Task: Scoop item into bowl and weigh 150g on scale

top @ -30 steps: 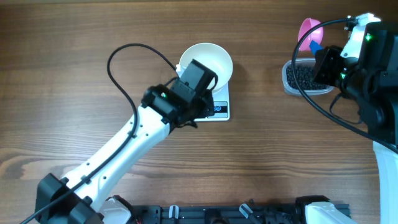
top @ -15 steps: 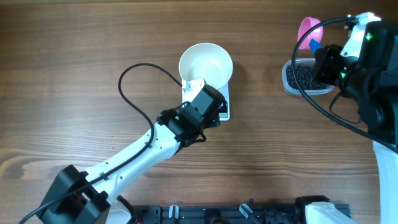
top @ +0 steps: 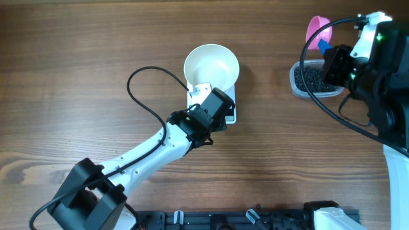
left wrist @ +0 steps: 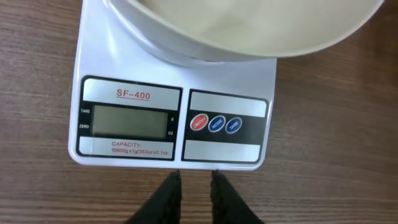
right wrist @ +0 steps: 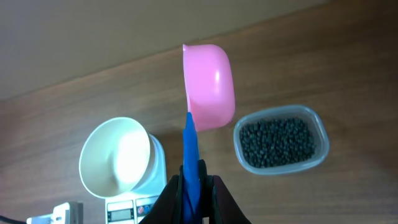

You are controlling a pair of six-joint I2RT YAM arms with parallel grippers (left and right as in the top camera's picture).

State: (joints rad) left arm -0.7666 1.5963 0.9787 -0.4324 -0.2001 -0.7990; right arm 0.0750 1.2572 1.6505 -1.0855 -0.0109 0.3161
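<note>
The white bowl [top: 211,66] stands empty on the white scale [left wrist: 174,87], whose grey display [left wrist: 129,121] is blank. My left gripper [left wrist: 196,177] hovers over the table just in front of the scale's button edge, its jaws a narrow gap apart with nothing between them. My right gripper [right wrist: 193,180] is shut on the blue handle [right wrist: 190,149] of a pink scoop [right wrist: 210,87]. The scoop is held up, above and beside the clear tub [right wrist: 280,143]. In the tub lies the item [top: 313,78], a dark heap of tiny black beans.
The left arm's black cable [top: 144,80] loops over the table left of the scale. The right arm [top: 377,70] fills the right edge of the overhead view. Bare wooden table [top: 96,51] lies between the scale and the tub.
My left arm has come down almost straight at the scale's front edge, and its jaws have parted slightly. The right arm and scoop have not moved.
</note>
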